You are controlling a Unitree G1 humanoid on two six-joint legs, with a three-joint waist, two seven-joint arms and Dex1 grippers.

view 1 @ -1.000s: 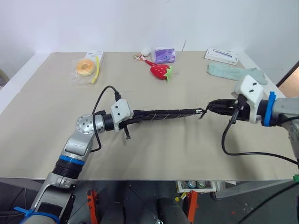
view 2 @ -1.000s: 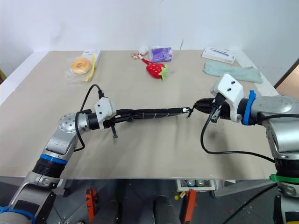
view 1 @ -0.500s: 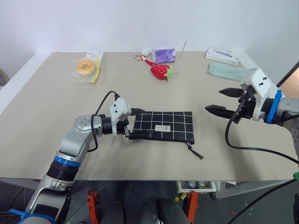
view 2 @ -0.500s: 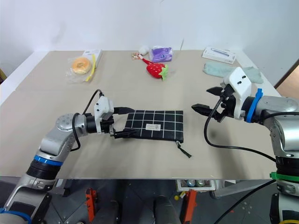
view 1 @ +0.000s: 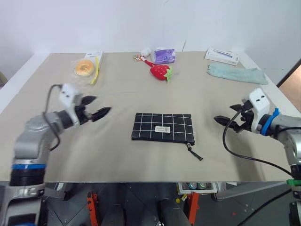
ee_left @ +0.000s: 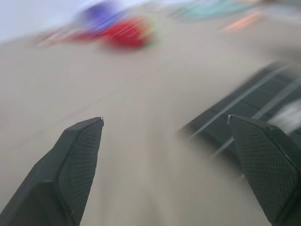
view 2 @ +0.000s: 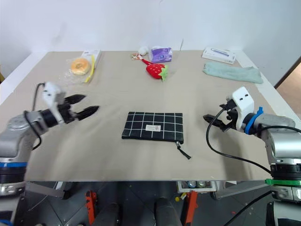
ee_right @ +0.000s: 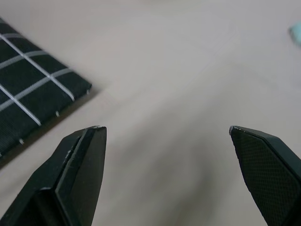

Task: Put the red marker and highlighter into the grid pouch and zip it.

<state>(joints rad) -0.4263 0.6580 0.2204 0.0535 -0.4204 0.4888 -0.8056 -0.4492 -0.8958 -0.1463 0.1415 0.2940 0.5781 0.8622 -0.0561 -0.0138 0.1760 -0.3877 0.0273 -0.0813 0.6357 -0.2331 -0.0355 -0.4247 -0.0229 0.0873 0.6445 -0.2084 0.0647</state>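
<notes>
Both arms have let go of the grid pouch (view 1: pixel 162 127) and drawn apart since one second ago; it now lies flat at the table (view 1: pixel 141 89) centre, zipper cord toward the front edge. Left gripper (view 1: pixel 98 107) and right gripper (view 1: pixel 225 115) hover well apart from it, jaws spread wide, holding and touching nothing.

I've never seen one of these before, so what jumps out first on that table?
The black grid pouch lying flat in the middle of the table, with an open gripper on each side of it: the left gripper and the right gripper, both apart from it. At the far edge, a bright red strawberry toy catches the eye.
</notes>
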